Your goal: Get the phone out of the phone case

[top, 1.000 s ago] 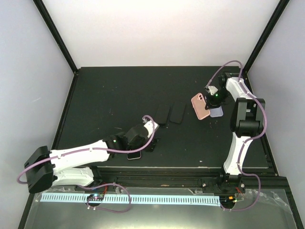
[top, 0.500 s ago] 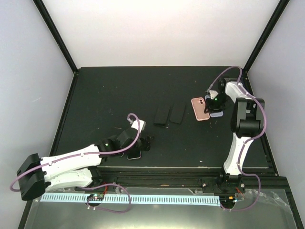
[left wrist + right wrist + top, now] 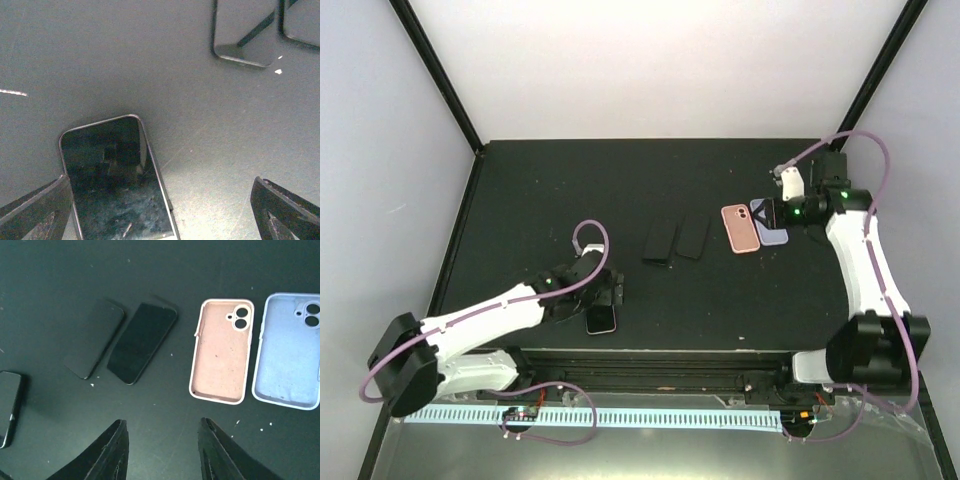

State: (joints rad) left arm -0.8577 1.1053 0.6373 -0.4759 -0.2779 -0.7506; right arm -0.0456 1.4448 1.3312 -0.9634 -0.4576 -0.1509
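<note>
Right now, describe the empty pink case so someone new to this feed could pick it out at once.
On the black table, look to the right half, where two empty cases lie side by side, hollow side up. The pink case is the one nearer the middle, between a dark phone and the pale blue case; only it is pink.

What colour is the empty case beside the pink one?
The case is pale blue, clearest in the right wrist view.

Lab robot cell: white walls (image 3: 660,60), blk table (image 3: 570,190).
</note>
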